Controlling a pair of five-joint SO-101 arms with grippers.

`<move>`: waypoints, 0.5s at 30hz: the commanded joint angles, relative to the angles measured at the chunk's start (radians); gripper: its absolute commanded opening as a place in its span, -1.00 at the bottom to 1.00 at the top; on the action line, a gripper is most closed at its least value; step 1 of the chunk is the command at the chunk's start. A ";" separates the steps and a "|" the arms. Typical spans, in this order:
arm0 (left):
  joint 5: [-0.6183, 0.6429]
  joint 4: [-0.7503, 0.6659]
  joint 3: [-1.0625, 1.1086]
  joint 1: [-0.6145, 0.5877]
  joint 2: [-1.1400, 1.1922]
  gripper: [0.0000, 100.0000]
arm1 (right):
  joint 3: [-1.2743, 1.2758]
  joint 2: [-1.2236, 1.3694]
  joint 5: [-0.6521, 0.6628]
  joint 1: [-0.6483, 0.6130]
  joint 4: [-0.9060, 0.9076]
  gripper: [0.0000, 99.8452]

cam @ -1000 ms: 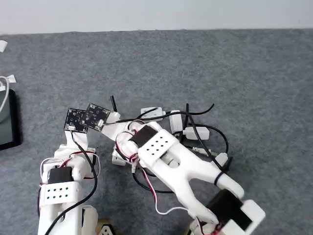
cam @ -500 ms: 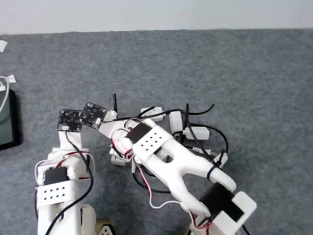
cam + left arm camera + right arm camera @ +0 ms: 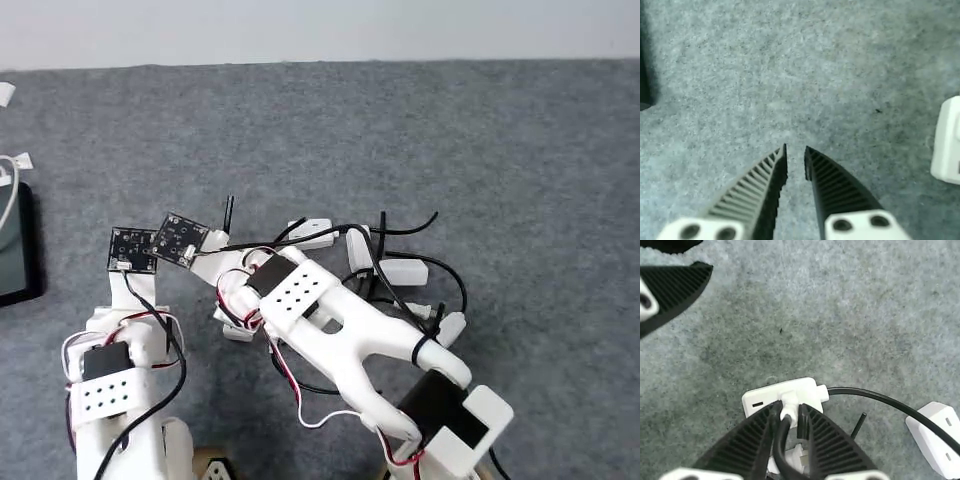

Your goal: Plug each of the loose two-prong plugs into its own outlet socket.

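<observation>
In the right wrist view my right gripper [image 3: 788, 409] is shut on a small white two-prong plug [image 3: 788, 401] with a black cord [image 3: 875, 399]. The plug stands on top of a white outlet socket [image 3: 765, 397] on the grey carpet. My left gripper [image 3: 795, 150] hovers over bare carpet, shut to a narrow slit with nothing between its fingers. A white socket block [image 3: 946, 145] lies off to its side. From above, the right arm [image 3: 330, 320] reaches left across several white sockets [image 3: 312, 233] and tangled black cords [image 3: 400, 262], beside the left arm [image 3: 120, 330].
More white socket blocks [image 3: 403, 271] lie among the cords at the middle, one also in the right wrist view [image 3: 935, 437]. A dark flat device [image 3: 15, 245] sits at the left edge. Grey carpet [image 3: 450, 130] stretches toward the back.
Both arms have shifted left: the right wrist slid left over the sockets, and the left arm swung further left alongside it.
</observation>
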 commanded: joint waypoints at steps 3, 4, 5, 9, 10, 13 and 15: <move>0.058 -0.026 -0.110 -0.114 -0.012 -0.97 | 0.017 0.061 -0.008 0.005 0.042 -0.98; 0.074 -0.026 -0.113 -0.120 -0.012 -0.97 | 0.017 0.061 -0.005 0.010 0.041 -0.98; 0.084 -0.026 -0.113 -0.123 -0.012 -0.97 | 0.017 0.061 0.009 0.015 0.041 -0.98; 0.084 -0.026 -0.113 -0.123 -0.012 -0.97 | 0.021 0.061 0.029 0.024 0.047 -0.98; 0.084 -0.026 -0.113 -0.123 -0.012 -0.97 | 0.023 0.061 0.032 0.021 0.047 -0.98; 0.084 -0.028 -0.113 -0.123 -0.012 -0.97 | 0.023 0.061 0.032 0.019 0.047 -0.98; 0.087 -0.029 -0.113 -0.123 -0.012 -0.97 | 0.023 0.061 0.028 0.019 0.047 -0.98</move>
